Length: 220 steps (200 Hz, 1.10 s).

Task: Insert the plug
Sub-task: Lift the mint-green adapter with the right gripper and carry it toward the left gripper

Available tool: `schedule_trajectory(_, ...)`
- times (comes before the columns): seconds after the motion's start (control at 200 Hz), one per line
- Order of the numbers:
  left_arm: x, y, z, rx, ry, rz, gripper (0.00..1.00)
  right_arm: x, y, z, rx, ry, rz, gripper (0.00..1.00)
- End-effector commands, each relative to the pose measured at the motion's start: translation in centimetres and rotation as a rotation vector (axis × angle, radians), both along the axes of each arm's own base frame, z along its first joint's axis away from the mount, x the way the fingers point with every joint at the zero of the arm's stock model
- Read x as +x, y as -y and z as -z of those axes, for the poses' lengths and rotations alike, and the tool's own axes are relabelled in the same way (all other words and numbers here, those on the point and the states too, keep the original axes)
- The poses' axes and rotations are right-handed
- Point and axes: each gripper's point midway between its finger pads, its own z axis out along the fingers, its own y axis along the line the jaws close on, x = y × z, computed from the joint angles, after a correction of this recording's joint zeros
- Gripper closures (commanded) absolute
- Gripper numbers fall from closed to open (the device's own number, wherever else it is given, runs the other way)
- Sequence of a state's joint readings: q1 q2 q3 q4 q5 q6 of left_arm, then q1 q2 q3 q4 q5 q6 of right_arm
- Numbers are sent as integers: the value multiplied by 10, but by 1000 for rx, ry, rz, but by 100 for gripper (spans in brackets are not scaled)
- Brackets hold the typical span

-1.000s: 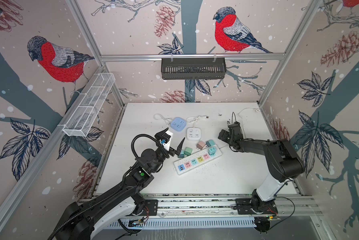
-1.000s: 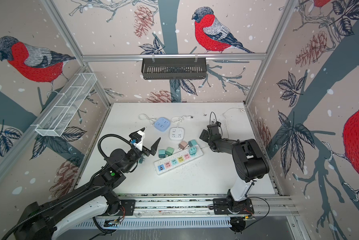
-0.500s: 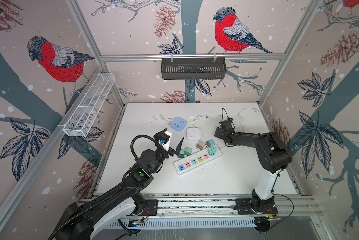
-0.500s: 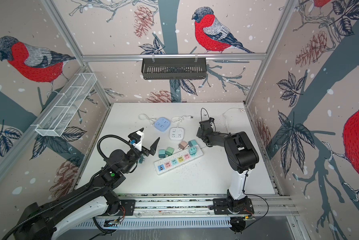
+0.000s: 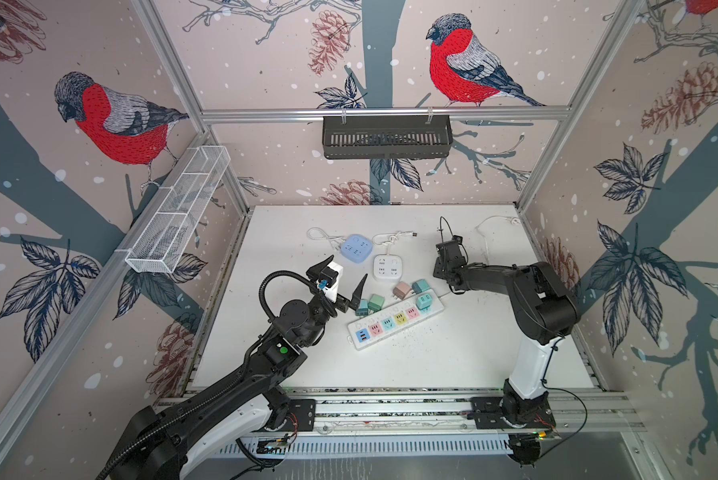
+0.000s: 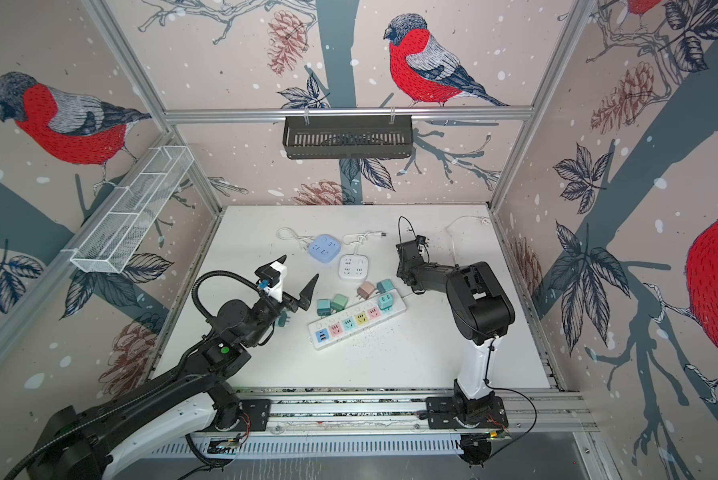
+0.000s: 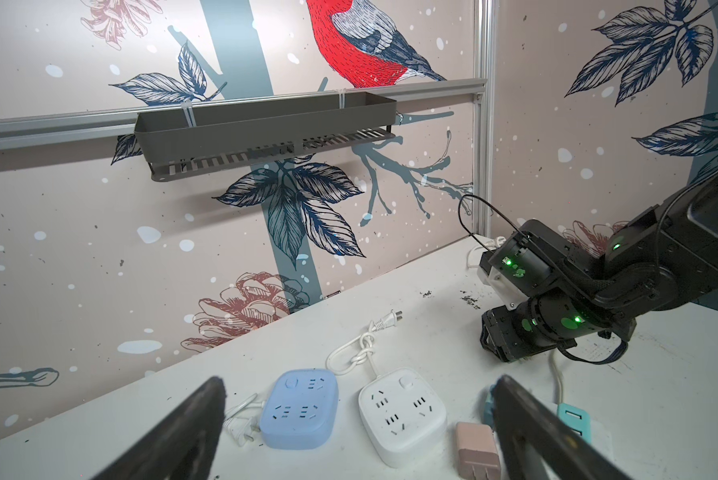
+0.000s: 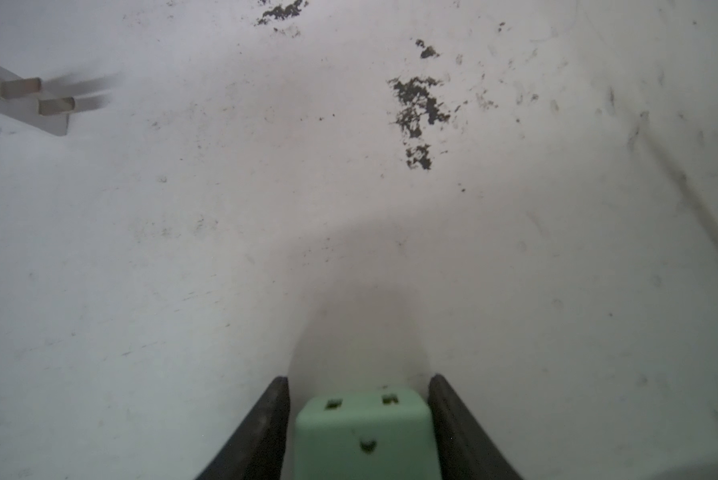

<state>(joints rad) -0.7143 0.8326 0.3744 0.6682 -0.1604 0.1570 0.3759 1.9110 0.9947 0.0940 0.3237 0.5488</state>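
In the last second the right gripper (image 8: pixel 358 377) has slid a little toward the upper left of both top views, and its fingers (image 8: pixel 266 428) have drawn in from wide apart to a narrow stance. (The left arm has not stirred.) We take this to mean the pick is being made: the reach is over, and the carry to the strip (image 5: pixel 394 324) can begin.

The right wrist view shows it best. At its bottom centre a mint-green plug (image 8: pixel 365 436) stands between the two dark fingers, its slotted face toward the camera. One finger lies against its side; at the other we see only a sliver of the pale surface (image 8: pixel 349 249). We read that as a grasp just taken, though we cannot tell how firm it is, nor whether the plug is off the surface yet. In both top views the plug is hidden under the right wrist, right of centre, just up and right of the strip.

The left gripper (image 5: pixel 343 271) hangs left of centre with its fingers spread wide, gripping nothing and touching nothing; the loose plugs (image 5: pixel 376 301) lie just below its right-hand finger in the frame.

The strip lies slantwise at mid-frame, with a teal plug (image 5: pixel 424 300) at its right end and the other sockets bare.
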Motion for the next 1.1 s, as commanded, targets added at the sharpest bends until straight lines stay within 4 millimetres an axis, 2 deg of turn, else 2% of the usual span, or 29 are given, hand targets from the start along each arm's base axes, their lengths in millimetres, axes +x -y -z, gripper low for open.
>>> schedule_trajectory(0.0,0,-3,-16,-42,40,-7,1,-23,-4,25,18,-131,-37,51)
schedule_trajectory(0.115,-1,-2,-14,-43,38,-4,1,-22,-9,25,39,-125,-50,57)
schedule_trajectory(0.33,0,-1,-15,-40,32,-2,1,-20,-15,16,68,-107,-72,60)
schedule_trajectory(0.575,-1,-1,-15,-47,32,4,1,-20,-18,-9,102,-38,-86,64)
schedule_trajectory(0.785,1,-1,-18,-49,28,-2,1,-19,-17,-38,111,38,-93,67)
schedule_trajectory(1.096,2,-2,-16,-53,29,-9,1,-26,-19,-71,151,160,-127,72)
